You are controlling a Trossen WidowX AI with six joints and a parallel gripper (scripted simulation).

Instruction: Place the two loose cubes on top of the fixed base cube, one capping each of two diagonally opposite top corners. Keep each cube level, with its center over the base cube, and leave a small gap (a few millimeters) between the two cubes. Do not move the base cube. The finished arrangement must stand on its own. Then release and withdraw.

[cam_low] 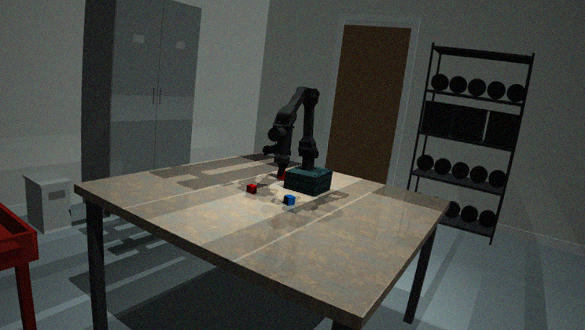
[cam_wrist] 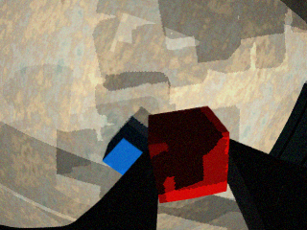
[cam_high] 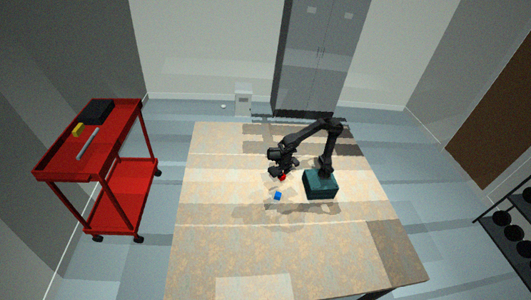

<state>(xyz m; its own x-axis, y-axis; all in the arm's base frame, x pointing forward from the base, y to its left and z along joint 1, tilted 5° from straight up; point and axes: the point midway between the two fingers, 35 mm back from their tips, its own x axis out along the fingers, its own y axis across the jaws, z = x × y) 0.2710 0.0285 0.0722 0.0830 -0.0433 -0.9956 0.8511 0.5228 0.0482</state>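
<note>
My gripper (cam_high: 281,174) (cam_low: 281,173) (cam_wrist: 186,152) is shut on a red cube (cam_high: 282,177) (cam_low: 281,176) (cam_wrist: 211,165) and holds it above the table. In the wrist view, the held cube fills the space between the dark fingers. The blue cube (cam_high: 278,195) (cam_low: 289,199) (cam_wrist: 123,156) sits on the table, partly hidden by a finger in the wrist view. Nothing rests on it. A second red cube (cam_low: 251,188) sits on the table in the exterior view, to the left of the blue cube. I cannot make it out in the other two current views.
The wooden table (cam_high: 233,253) (cam_low: 327,250) carries the arm's teal base box (cam_high: 320,184) (cam_low: 308,181), right of the cubes in the top view. A red cart (cam_high: 125,197) stands off the table's left side. Patchy shadows cross the tabletop.
</note>
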